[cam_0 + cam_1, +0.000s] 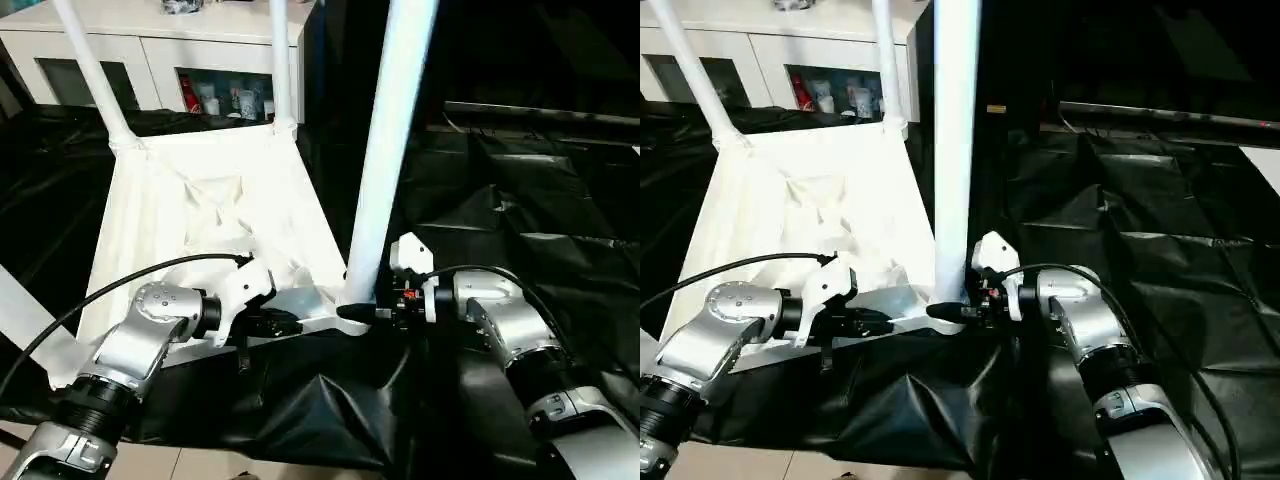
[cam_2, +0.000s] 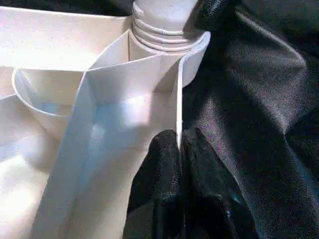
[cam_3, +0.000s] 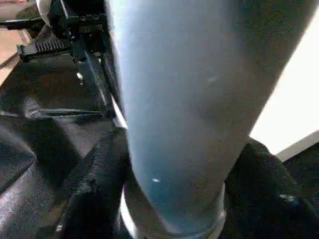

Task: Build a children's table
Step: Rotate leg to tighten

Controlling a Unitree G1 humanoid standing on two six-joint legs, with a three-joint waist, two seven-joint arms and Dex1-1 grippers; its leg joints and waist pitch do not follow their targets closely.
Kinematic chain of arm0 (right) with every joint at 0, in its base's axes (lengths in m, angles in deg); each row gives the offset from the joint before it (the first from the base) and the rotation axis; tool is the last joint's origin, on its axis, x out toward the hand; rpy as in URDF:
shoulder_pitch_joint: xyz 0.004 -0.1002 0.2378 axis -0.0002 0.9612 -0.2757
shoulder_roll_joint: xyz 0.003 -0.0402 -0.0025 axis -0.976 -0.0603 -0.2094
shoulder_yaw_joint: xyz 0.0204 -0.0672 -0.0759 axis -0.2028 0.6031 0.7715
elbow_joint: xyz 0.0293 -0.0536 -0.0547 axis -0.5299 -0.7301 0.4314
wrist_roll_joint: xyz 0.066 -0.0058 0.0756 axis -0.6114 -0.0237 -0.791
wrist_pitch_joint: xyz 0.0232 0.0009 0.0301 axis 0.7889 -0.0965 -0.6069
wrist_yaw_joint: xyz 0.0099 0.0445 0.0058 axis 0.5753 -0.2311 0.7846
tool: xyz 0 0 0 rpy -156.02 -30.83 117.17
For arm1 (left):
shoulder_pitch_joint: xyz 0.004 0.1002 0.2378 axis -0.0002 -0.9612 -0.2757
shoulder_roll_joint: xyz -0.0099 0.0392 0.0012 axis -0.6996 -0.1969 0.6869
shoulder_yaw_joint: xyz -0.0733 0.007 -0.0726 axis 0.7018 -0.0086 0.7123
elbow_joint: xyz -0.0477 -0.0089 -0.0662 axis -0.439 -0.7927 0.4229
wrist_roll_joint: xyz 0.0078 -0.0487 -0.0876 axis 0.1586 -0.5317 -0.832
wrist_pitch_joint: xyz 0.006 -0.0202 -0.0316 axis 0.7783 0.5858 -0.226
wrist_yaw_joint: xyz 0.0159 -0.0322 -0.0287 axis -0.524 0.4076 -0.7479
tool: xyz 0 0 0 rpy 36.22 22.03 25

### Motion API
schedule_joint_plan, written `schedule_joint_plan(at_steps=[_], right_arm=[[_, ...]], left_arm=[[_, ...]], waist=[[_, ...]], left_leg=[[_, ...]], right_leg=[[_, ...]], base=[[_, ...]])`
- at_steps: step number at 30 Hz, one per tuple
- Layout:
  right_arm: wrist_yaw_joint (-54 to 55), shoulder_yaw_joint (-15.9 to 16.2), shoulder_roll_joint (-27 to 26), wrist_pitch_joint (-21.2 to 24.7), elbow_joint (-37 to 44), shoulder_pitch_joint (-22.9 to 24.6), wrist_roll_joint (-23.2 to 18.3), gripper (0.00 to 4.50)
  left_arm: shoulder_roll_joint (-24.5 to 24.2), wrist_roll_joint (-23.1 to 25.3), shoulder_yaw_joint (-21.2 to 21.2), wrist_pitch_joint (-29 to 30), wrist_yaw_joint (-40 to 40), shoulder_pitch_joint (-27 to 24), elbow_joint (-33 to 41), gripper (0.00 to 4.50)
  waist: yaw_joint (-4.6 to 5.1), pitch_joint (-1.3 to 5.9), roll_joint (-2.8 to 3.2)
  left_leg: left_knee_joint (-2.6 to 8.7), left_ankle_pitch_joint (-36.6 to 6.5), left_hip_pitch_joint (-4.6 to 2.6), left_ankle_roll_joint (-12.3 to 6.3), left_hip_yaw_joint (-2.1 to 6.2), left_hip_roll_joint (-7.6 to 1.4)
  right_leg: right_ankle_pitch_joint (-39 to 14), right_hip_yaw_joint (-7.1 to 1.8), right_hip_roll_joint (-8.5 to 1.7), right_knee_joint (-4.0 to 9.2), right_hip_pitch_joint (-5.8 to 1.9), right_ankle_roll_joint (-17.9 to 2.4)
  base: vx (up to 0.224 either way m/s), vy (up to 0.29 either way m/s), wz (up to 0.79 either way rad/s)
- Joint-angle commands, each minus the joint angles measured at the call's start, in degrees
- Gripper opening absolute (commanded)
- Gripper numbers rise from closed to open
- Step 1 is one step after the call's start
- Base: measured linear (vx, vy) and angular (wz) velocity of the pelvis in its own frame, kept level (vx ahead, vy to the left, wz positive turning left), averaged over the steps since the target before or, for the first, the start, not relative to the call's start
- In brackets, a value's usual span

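So the left gripper [image 2: 179, 164] has its jaws pinched shut on the thin side rim of the children's table [image 1: 200, 215], right next to the corner socket. The right gripper [image 1: 368, 313] sits with its jaws on either side of the near leg [image 1: 385, 150] at its base, just above that socket, hugging the tube; I can't tell how firm the squeeze is.

The table is lying upside down on the black sheet [image 1: 500, 220], ribbed underside up. The near leg stands upright in its corner, and two more legs [image 1: 95, 70] rise at the far corners, in front of the white cabinet [image 1: 150, 50].

Handling-wise, my guess is it's all light, hollow plastic. The tube looks smooth and round, so it'll probably slip or spin in a loose grip. Low near the socket is the smart place to hold it, since grabbing high would lever it. The rim looks thin but stiff enough to steady the top.
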State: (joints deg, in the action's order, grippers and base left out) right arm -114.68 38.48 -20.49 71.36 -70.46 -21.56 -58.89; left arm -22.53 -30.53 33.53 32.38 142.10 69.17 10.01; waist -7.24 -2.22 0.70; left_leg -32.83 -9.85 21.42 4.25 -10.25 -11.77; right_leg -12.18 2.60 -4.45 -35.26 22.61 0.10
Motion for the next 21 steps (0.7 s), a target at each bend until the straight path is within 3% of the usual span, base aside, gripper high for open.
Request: schedule_joint_plan(at_steps=[1, 9, 12, 13, 14, 17, 18, 19, 21], right_arm=[[-0.6, 0.9, 0.2, -0.5, -1.1, -0.3, 1.0, 2.51], [5.5, -0.7, -1.6, 0.8, -1.7, 0.6, 1.2, 2.12], [24.3, -2.7, -6.5, 4.0, -6.3, 0.3, 4.1, 2.08], [27.5, -3.6, -7.7, 5.1, -6.8, 0.2, 3.9, 2.08], [32.6, -5.4, -10.1, 7.5, -7.3, 0.1, 2.7, 2.08], [38.2, -7.4, -13.1, 10.3, -7.7, -0.3, 1.5, 2.07], [39.7, -7.7, -14.0, 10.7, -8.0, -0.6, 1.3, 2.06], [41.2, -8.0, -14.8, 11.2, -8.3, -0.8, 1.1, 2.06], [44.6, -8.5, -17.2, 11.8, -9.1, -1.9, 0.8, 2.06]], left_arm=[[-0.1, 0.6, -1.5, 1.0, 0.5, -1.0, -0.8, 0.0], [1.7, 1.0, -0.7, 2.3, -3.3, -0.4, -1.8, 0.0], [7.6, 2.3, 1.1, 4.4, -12.9, 3.1, -6.7, 0.0], [8.9, 2.6, 1.1, 4.6, -14.6, 3.8, -7.7, 0.0], [11.3, 3.0, 1.3, 5.2, -17.7, 5.2, -9.5, 0.0], [14.9, 3.3, 1.7, 6.6, -22.5, 7.2, -11.9, 0.0], [16.0, 3.5, 1.9, 7.1, -23.9, 7.9, -12.6, 0.0], [17.0, 3.6, 2.1, 7.6, -25.3, 8.5, -13.4, 0.0], [19.6, 4.3, 2.2, 8.0, -28.9, 10.3, -15.4, 0.0]], waist=[[-0.08, 3.39, -0.24], [0.17, 3.15, -0.35], [0.66, 2.55, -0.25], [1.04, 2.23, -0.3], [1.23, 2.27, -0.4], [1.49, 2.19, -0.3], [1.54, 2.18, -0.35], [1.62, 2.2, 0.06], [1.57, 2.28, 0.03]], left_leg=[[3.21, -8.3, -0.78, -3.26, 0.05, -1.38], [3.45, -10.2, -0.86, -2.22, 0.09, -1.34], [4.08, -14.5, -1.25, 0.07, 0.2, -1.22], [4.37, -17.6, -1.71, 1.44, 0.32, -1.17], [4.58, -19.3, -1.61, 2.31, 0.72, -1.08], [4.69, -21.9, -2.2, 2.12, 0.79, -1.03], [4.74, -21.9, -2.16, 2.11, 0.84, -1.03], [4.83, -21.9, -2.09, 2.29, 0.86, -1.0], [4.78, -22.0, -2.31, 2.5, 0.86, -0.99]], right_leg=[[-0.4, -1.77, -3.15, 3.02, -2.54, -14.6], [-3.1, -1.84, -3.13, 3.3, -2.49, -14.3], [-11.3, -2.05, -3.29, 4.28, -2.14, -13.0], [-17.0, -2.13, -3.44, 4.85, -1.89, -11.8], [-22.0, -2.04, -3.78, 5.17, -2.3, -9.8], [-26.0, -2.2, -3.7, 6.04, -1.54, -7.6], [-26.2, -2.22, -3.71, 6.13, -1.57, -7.5], [-26.1, -2.2, -3.62, 6.24, -1.56, -7.2], [-25.0, -2.19, -3.51, 6.26, -1.33, -7.4]], base=[[0.0, 0.0, 0.0], [0.0, 0.0, 0.0], [0.0, 0.0, 0.0], [-0.05, -0.002, -0.02], [-0.05, -0.002, -0.02], [0.0, 0.0, 0.0], [0.0, 0.0, 0.0], [0.0, 0.0, 0.0], [0.0, 0.0, 0.0]])
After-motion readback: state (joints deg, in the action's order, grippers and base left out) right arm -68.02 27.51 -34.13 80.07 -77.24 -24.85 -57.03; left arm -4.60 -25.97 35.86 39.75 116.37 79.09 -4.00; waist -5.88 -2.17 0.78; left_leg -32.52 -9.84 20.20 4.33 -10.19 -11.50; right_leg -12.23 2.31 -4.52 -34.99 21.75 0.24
